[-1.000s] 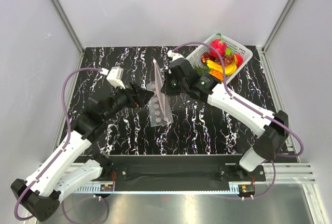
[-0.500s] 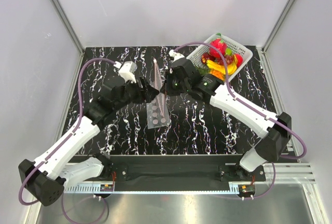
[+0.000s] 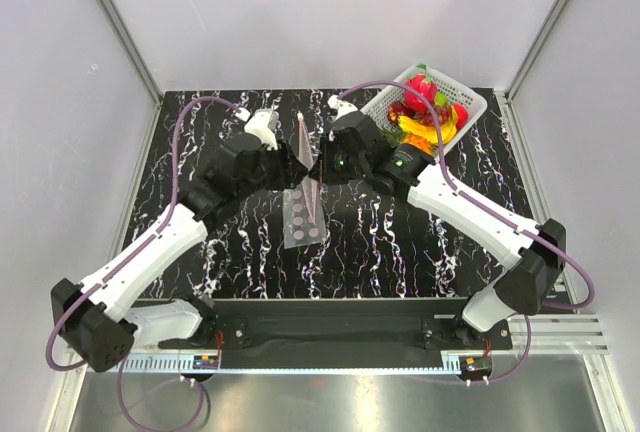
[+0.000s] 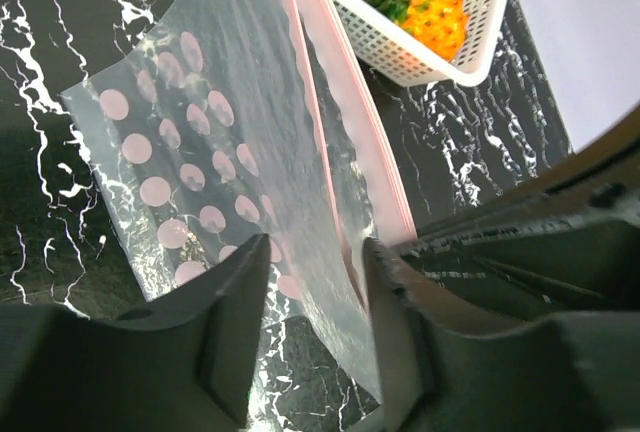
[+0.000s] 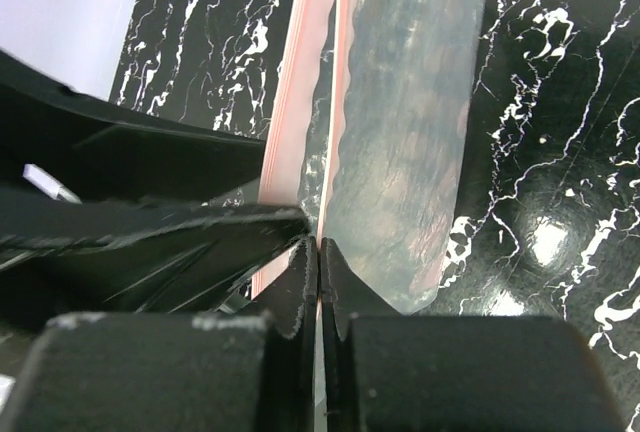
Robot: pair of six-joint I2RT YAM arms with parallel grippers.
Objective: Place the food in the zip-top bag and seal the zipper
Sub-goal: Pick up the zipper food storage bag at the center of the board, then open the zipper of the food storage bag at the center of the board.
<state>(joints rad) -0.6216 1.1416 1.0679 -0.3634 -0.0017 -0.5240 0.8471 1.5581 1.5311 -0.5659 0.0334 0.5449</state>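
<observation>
The zip-top bag (image 3: 305, 220), clear with pale round spots, stands on edge mid-table. Its pink zipper (image 4: 338, 122) runs along the raised mouth. My right gripper (image 3: 318, 174) is shut on one lip of the bag at the zipper (image 5: 300, 72), as the right wrist view (image 5: 318, 252) shows. My left gripper (image 3: 292, 165) is partly open, and its fingers (image 4: 235, 322) straddle the other wall of the bag (image 4: 190, 152) and are closing. The orange pineapple (image 4: 437, 20) with its green top and the dark grapes (image 3: 440, 114) lie in the basket.
The white lattice basket (image 3: 472, 102) stands at the back right corner with a yellow banana (image 3: 415, 130) and red round fruits (image 3: 420, 87). It is close behind the bag in the left wrist view (image 4: 440, 57). Grey walls enclose the table.
My left arm has swung forward and right to the bag, and its closing fingers now sit around the bag's wall. My right gripper has kept its hold and hardly moved.
</observation>
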